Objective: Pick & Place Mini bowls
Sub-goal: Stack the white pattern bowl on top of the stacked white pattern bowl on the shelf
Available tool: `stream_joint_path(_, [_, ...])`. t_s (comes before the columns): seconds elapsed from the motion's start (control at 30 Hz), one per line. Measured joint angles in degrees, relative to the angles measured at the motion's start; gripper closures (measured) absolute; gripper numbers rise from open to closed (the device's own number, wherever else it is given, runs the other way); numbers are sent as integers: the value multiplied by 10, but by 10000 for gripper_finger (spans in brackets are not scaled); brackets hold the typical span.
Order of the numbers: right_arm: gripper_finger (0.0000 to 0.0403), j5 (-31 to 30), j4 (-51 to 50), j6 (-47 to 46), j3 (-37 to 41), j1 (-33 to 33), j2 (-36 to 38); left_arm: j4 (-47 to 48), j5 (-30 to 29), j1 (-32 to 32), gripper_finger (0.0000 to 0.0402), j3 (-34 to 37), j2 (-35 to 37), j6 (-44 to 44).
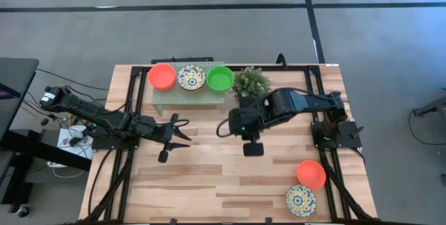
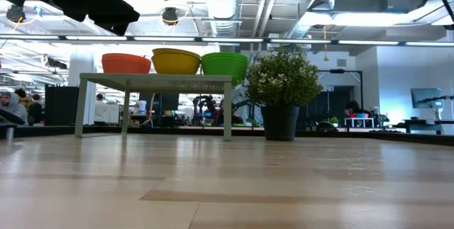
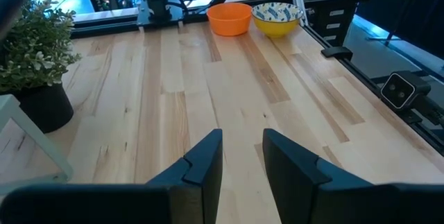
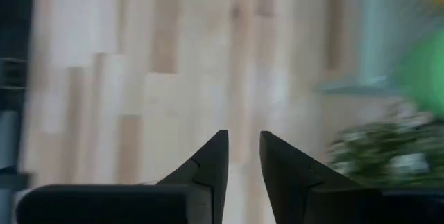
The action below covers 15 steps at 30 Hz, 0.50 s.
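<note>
Fingers slightly apart on both empty grippers, left gripper point(image 1: 178, 129), right gripper point(image 1: 251, 146), no readable writing.

No readable text in any view.

Nothing legible is showing on the mini bowls point(image 1: 190, 77), the counter point(image 1: 209, 176), either arm, or the room gear behind; the screens and fixtures in the low view are too small to read.
</note>
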State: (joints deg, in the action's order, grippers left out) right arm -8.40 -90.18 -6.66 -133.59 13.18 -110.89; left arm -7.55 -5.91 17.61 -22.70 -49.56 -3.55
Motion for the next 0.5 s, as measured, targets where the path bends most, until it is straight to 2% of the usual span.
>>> stream_joint_path(0.17, [336,39,2,-43,0,45,0,0,0,0,295,0,0,0])
stream_joint_path(0.3, [342,40,2,-46,0,84,0,0,0,0,295,0,0,0])
stream_joint_path(0.4, [345,25,2,-62,0,115,0,0,0,0,295,0,0,0])
stream_joint_path(0.5, [347,-17,2,-89,0,148,0,0,0,0,295,0,0,0])
